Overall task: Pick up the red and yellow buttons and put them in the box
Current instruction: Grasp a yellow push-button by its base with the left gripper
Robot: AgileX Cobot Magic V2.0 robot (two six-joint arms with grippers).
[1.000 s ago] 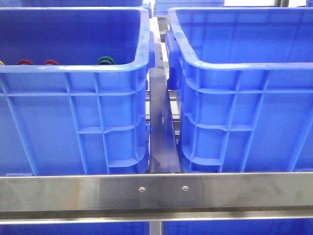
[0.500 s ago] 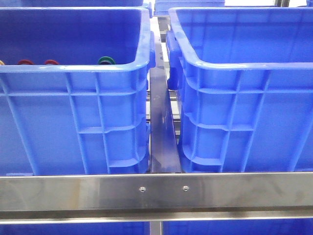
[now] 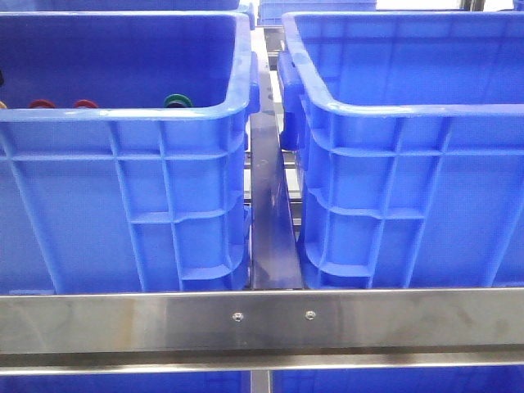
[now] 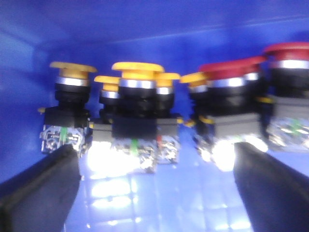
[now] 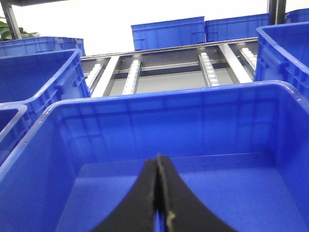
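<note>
Left gripper (image 4: 157, 186) fingers spread before small red and yellow push-button caps on dark bodies (image 4: 137, 104), right gripper (image 5: 159, 205) fingers pressed together over deep bright-blue plastic crate (image 5: 145, 99).

A cluster of buttons is seen upright on the blue crate floor (image 4: 159, 193), against the blue wall. Yellow caps (image 4: 137, 67) are grouped to one side and red caps (image 4: 227, 70) to the other, all on dark bodies. The left gripper (image 4: 157, 193) is spread wide, its dark fingers (image 4: 41, 188) flanking the cluster without touching. The picture is blurred.
</note>
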